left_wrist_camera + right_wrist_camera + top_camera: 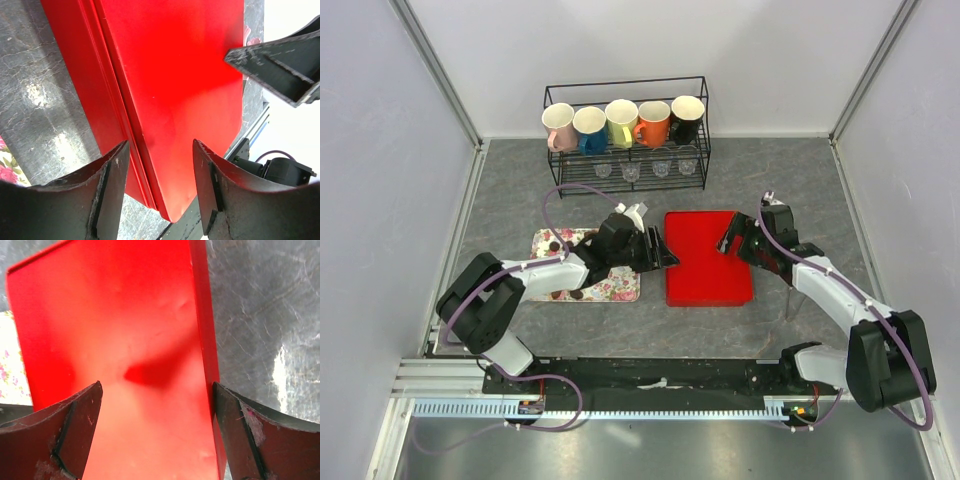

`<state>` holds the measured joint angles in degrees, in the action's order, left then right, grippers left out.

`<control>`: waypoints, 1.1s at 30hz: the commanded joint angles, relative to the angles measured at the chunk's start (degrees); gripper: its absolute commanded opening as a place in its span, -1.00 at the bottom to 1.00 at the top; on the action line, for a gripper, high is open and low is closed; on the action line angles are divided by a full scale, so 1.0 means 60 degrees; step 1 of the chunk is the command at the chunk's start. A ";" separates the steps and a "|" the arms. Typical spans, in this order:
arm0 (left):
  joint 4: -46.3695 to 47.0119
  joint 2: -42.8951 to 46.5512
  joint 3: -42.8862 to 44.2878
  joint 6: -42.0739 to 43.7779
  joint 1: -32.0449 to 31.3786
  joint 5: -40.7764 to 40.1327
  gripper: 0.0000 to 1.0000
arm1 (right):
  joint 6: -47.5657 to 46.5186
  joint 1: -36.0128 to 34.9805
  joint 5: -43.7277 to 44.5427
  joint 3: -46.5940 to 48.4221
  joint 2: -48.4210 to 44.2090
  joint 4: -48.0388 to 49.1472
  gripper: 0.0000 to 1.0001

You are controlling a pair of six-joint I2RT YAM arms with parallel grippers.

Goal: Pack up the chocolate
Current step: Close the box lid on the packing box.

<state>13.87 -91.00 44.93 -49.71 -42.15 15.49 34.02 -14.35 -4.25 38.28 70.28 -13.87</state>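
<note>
A closed red box (pixel 708 262) lies flat mid-table. Left of it is a floral tray (pixel 615 288) with a few dark chocolate pieces (pixel 553 245) on it; my left arm hides part of the tray. My left gripper (pixel 665 255) hovers at the box's left edge. In the left wrist view the gripper (pixel 160 150) is open, the lid's edge (pixel 125 115) lying past the fingers, untouched. My right gripper (pixel 727 243) hangs over the box's right part. Seen from the right wrist, this gripper (pixel 157 387) is wide open above the red lid (pixel 125 330) and holds nothing.
A black wire rack (pixel 625 150) with several coloured mugs and small clear glasses stands at the back. White walls enclose the grey table on three sides. The right gripper's finger (pixel 280 60) shows in the left wrist view, over the lid's right edge.
</note>
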 commanded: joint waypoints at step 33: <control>0.0134 0.0182 0.0085 -0.0093 -0.0109 0.0012 0.24 | -0.0338 0.0604 -0.0828 -0.0565 -0.2368 -0.2362 0.68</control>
<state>13.56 -89.49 44.29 -49.69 -42.30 15.16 31.48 -10.96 -4.91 35.59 57.14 -28.67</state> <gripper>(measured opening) 0.622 0.848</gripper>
